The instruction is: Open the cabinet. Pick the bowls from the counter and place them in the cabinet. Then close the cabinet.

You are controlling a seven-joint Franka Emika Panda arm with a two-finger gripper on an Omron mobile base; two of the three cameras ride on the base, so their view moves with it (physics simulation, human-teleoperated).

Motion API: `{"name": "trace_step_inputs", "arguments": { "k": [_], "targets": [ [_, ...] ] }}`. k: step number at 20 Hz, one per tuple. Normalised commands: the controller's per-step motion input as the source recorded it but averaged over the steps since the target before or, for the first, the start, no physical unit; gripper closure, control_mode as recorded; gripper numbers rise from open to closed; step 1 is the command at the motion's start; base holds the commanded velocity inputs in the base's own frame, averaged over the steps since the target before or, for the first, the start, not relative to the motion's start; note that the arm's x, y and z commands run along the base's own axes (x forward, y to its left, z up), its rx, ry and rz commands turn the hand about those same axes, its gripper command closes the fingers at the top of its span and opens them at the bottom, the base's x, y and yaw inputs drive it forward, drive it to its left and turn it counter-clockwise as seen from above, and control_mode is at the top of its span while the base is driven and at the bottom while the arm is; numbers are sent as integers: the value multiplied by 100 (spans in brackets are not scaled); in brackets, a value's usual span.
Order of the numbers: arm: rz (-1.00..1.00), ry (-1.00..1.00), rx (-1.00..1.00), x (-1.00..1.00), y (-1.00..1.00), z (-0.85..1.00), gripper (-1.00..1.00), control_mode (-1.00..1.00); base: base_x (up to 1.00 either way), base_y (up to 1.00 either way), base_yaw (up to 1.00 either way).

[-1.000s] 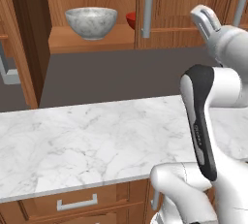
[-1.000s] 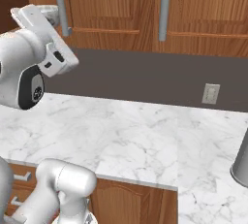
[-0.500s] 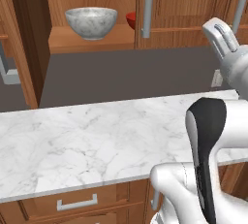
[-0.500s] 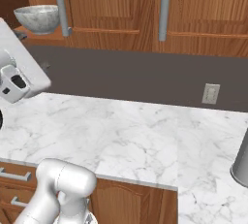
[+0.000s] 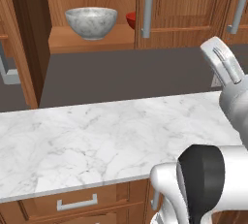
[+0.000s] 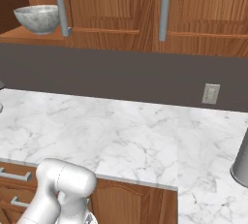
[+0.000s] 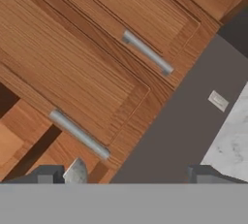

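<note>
Risk — open cabinet door (image 5: 22, 48) left ajar, bowls (image 5: 91, 22) exposed on shelf (gripper (image 7: 123, 174) spread wide, empty); missing handle (image 7: 78, 134) stalls closing.

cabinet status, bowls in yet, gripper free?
Gripper open, empty. Marble bowl and red bowl on cabinet shelf. Left door open, right door shut.

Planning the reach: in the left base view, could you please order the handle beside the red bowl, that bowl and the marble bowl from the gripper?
From the gripper:
1. handle, by the opening
2. red bowl, behind the door edge
3. marble bowl, farthest left
</note>
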Motion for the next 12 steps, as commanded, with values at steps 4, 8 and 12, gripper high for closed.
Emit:
{"name": "trace_step_inputs", "arguments": {
  "k": [4,8,12],
  "targets": [
    [0,0,-12,-71,57,0,-100,-100,0,0,0],
    [0,0,-14,-64,62,0,-100,-100,0,0,0],
    [0,2,-15,-52,64,0,-100,-100,0,0,0]
  ]
}}
